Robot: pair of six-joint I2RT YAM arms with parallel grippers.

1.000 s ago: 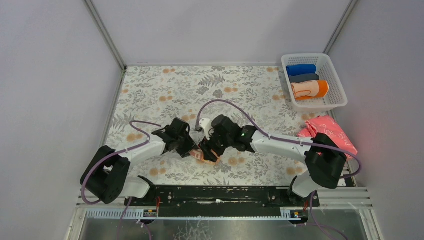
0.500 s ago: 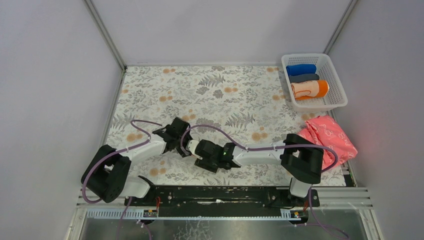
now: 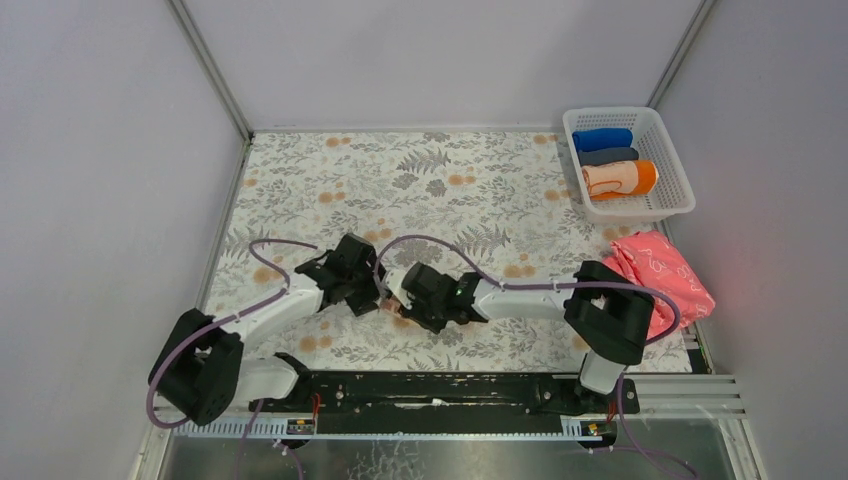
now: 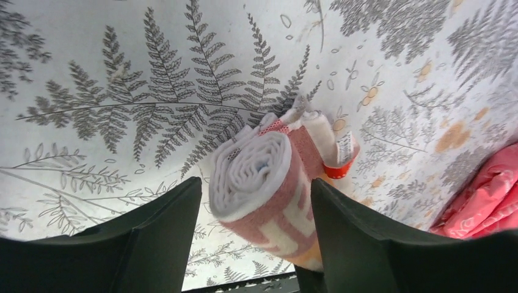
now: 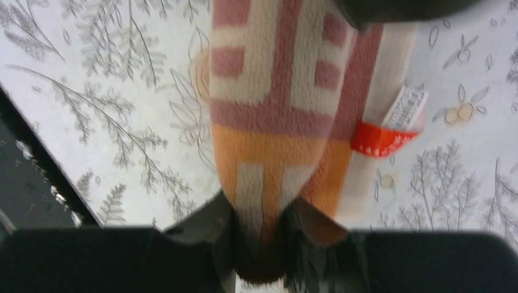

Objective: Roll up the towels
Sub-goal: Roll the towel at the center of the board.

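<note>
Pinching one end of the rolled towel point(image 5: 275, 122), the right gripper point(image 5: 259, 244) clamps tight; the left gripper point(image 4: 252, 189) straddles the other end, fingers apart. The towel is well apart from the basket point(image 3: 672, 205), to its near left.

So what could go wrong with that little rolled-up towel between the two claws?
1. Only the right gripper seems to pinch the rolled towel. The left gripper looks open around it, so the roll might sag or slip.
2. The outer edge with the orange tag sits loose, so the roll could unwind.
3. The two grippers are very close together and might bump.
</note>
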